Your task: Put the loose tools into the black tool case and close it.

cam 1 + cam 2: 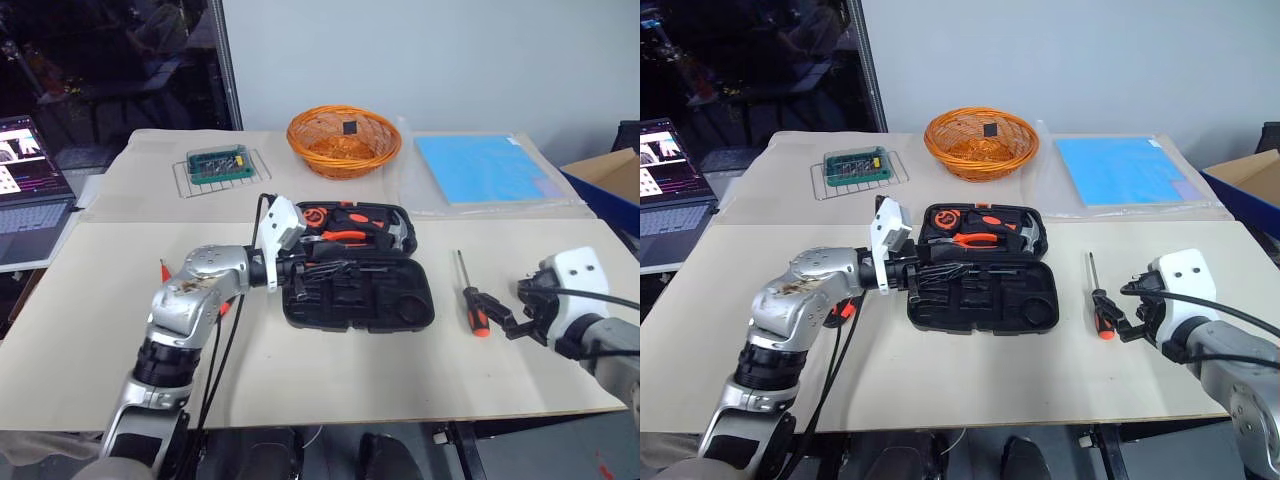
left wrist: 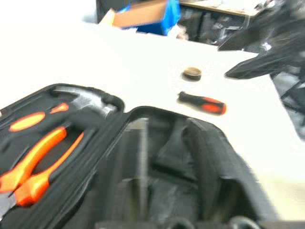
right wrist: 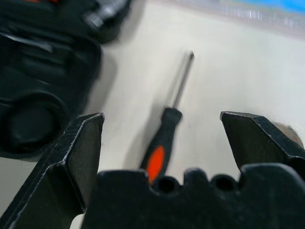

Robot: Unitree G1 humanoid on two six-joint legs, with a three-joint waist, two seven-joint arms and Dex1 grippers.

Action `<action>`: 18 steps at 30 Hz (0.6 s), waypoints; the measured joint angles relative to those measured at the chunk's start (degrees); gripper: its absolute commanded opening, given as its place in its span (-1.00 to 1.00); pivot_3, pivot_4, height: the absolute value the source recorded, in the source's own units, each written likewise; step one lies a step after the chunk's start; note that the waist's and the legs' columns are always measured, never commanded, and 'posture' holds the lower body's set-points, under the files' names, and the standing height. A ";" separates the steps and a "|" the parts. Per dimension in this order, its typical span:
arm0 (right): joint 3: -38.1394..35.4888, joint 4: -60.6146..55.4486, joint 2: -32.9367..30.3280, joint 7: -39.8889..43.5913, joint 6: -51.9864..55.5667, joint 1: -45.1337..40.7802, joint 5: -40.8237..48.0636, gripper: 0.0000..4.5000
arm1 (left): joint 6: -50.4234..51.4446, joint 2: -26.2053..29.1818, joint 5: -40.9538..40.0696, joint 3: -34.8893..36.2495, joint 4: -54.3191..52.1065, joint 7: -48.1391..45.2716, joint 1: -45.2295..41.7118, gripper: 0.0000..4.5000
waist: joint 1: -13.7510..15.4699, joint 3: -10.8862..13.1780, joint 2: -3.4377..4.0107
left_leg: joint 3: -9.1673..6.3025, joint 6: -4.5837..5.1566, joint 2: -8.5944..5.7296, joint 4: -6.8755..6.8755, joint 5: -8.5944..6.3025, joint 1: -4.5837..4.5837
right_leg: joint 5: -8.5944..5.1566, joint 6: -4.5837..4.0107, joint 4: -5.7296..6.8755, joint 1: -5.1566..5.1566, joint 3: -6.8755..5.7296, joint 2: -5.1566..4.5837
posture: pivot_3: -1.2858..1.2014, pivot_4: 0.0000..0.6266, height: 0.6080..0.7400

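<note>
The black tool case (image 1: 400,305) lies open in the middle of the table, with orange-handled pliers (image 1: 345,236) and a hammer (image 1: 400,232) in its far half. A grey shaft (image 2: 141,157) lies in the near half. My left gripper (image 1: 300,272) reaches level over the case's left edge. A black-and-orange screwdriver (image 1: 472,300) lies on the table right of the case. My right gripper (image 3: 159,116) hangs open just behind its handle, one finger on each side, apart from it. A small brown tape roll (image 2: 192,73) sits beyond that screwdriver. An orange tool (image 1: 165,270) pokes out beside my left arm.
At the back stand an orange wicker basket (image 1: 344,140), a green bit set (image 1: 220,165) on a wire rack and a blue sheet (image 1: 480,168). A laptop (image 1: 25,190) is at the far left, a blue box (image 1: 610,185) at the far right.
</note>
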 measured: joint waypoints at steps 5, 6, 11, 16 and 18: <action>3.90 7.29 0.67 0.00 6.63 -9.26 0.11 1.00 | 4.69 2.80 -4.57 -0.06 -4.20 -0.44 0.27 0.52 | -1.05 0.06 -0.05 | 0.08 0.00 0.01 0.03 0.01 0.03 | 0.03 0.14 0.03 -0.04 0.05 0.05 | 0.03 -0.52 1.00; 5.14 8.93 0.62 0.09 7.08 -10.35 -0.20 1.00 | 4.98 2.89 -5.01 -0.04 -4.48 -0.42 0.28 0.52 | -1.13 0.06 -0.05 | 0.08 0.00 0.03 0.03 0.01 0.04 | 0.03 0.13 0.04 -0.04 0.04 0.07 | 0.03 -0.52 1.00; 12.54 19.28 0.36 1.65 6.46 -13.76 -3.17 0.48 | 5.54 3.70 -6.69 -0.22 -5.47 -0.18 0.51 0.56 | -1.42 0.07 -0.04 | 0.12 0.02 -0.05 0.03 0.01 0.03 | 0.04 0.12 0.01 -0.03 0.09 0.06 | 0.03 -0.52 1.00; 17.68 24.11 -2.43 5.55 1.91 -15.30 -6.33 -0.29 | 5.59 3.99 -6.97 -0.21 -5.43 1.12 0.51 0.56 | -1.46 0.07 -0.05 | 0.13 0.07 -0.09 0.03 -0.01 0.01 | 0.06 0.10 0.00 -0.03 0.12 0.06 | 0.03 -0.52 1.00; 19.00 24.24 -4.19 7.41 -0.79 -14.91 -7.72 -0.54 | 5.59 4.28 -7.73 -0.05 -5.74 1.64 0.94 0.56 | -1.46 0.10 0.00 | 0.14 0.07 -0.10 0.03 -0.01 0.00 | 0.04 0.13 0.01 -0.06 0.14 0.06 | 0.03 -0.52 1.00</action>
